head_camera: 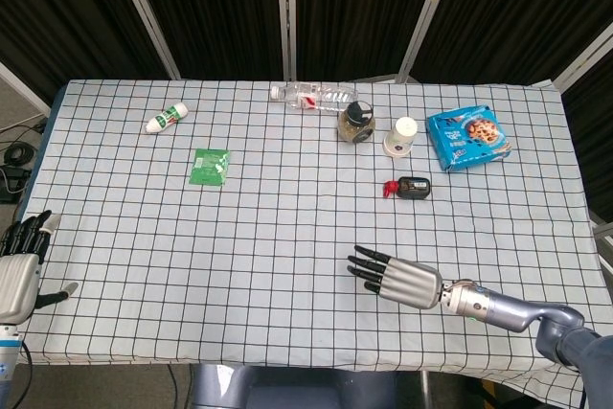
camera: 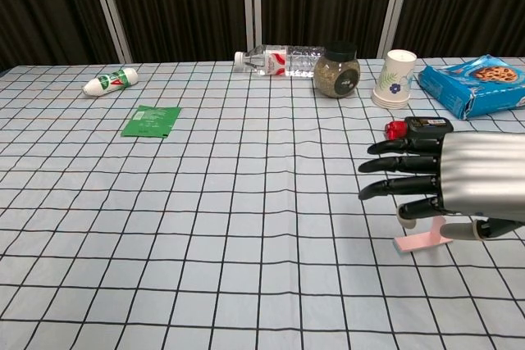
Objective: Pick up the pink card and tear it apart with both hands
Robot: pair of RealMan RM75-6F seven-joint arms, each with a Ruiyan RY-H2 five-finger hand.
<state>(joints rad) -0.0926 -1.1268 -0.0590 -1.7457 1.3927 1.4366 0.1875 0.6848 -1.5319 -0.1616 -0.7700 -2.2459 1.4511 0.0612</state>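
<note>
Near the front right of the table the right hand (camera: 459, 178) hovers over the pink card (camera: 422, 240), fingers apart and stretched leftward, holding nothing; card lies on the checked cloth (camera: 205, 202) under the palm, hidden in head view. Left hand (head_camera: 19, 270) sits off the front left edge, fingers apart, empty. Step looks like the reach before the pickup. Next likely needs the right hand to lower and pinch the card's raised edge, then the left to come across
</note>
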